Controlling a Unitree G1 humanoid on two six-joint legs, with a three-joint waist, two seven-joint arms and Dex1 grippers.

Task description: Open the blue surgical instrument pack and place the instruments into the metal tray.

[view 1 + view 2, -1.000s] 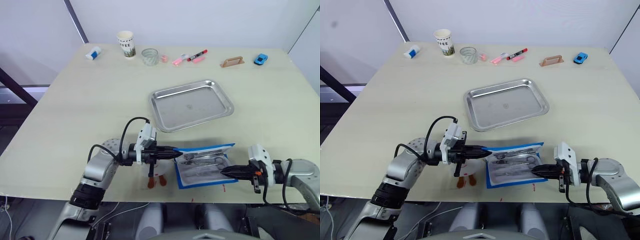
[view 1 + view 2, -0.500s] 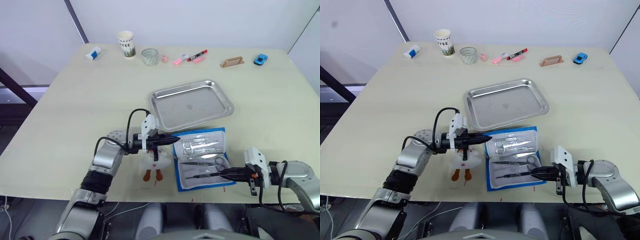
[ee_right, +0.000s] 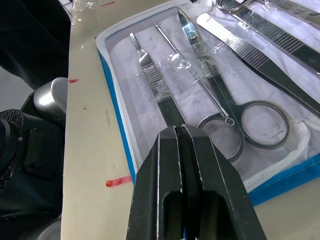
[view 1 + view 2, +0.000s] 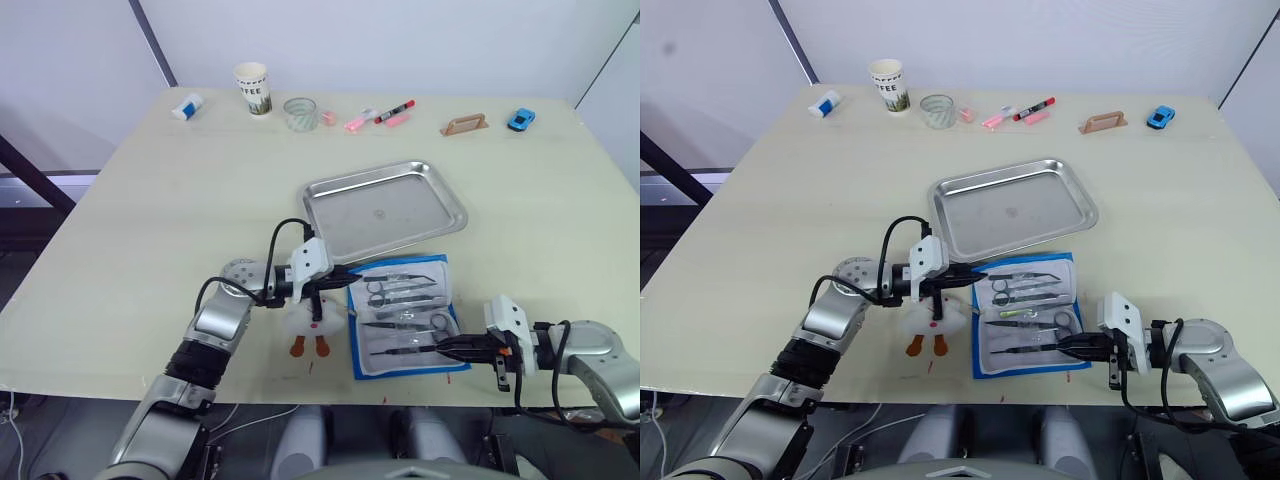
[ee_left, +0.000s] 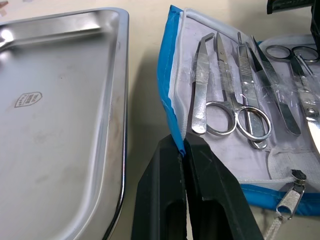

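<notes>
Looking down from the head, the blue surgical instrument pack [image 4: 403, 315] lies open on the counter [image 4: 180, 200], just beside the metal tray [image 4: 385, 209]. Left wrist: left gripper [image 5: 183, 144] fingers pinch the floppy pack edge. Right wrist: right gripper [image 3: 180, 131] fingers closed on the pack's edge beside slick, stiff instruments [image 3: 220, 95]; I'd grab the ring handles.

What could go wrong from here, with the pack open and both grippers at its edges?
The left gripper is pinching the blue surgical instrument pack's border right beside the metal tray; pulling further could fold the flap over or drag the pack into the rim. The instruments sit under clear plastic film, so the right gripper, closed on the pack's right edge, might catch film and lift the whole pack.
</notes>
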